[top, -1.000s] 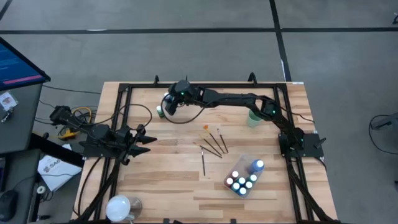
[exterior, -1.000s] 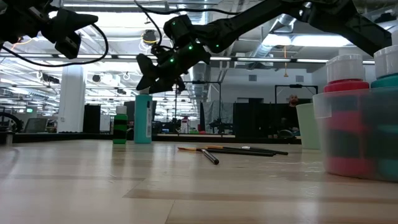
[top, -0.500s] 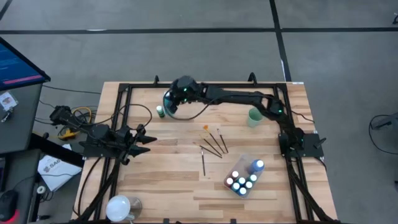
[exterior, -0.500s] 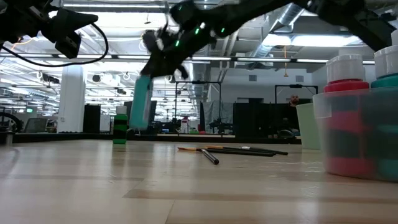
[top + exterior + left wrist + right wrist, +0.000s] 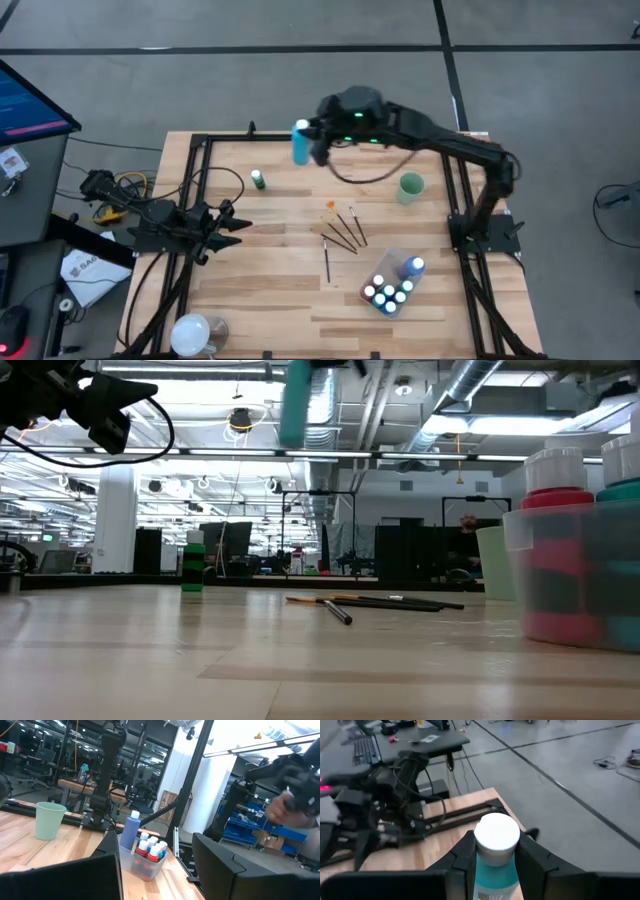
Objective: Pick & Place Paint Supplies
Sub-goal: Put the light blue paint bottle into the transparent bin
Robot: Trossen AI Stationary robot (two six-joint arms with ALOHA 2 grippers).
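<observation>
I have the tall teal plastic paint bottle with the white cap clamped between my right fingers, one finger pressed on each side of its body just under the cap, which stands clear above them. My right gripper holds it high in the air over the far edge of the tabletop, near the middle of that edge; from table height the bottle hangs well above the wood.

I judge this to be the carry step: the bottle is lifted and has yet to be set down. The clear plastic tub, already holding white-capped small bottles and a taller blue one, sits toward the near right corner, so the next move calls for swinging across the tabletop, over the thin dark-handled paintbrushes lying mid-table, then lowering the bottle upright into a free spot.

A small white-capped green bottle stands alone toward the far left. My left gripper waits at the left edge, fingers apart.
</observation>
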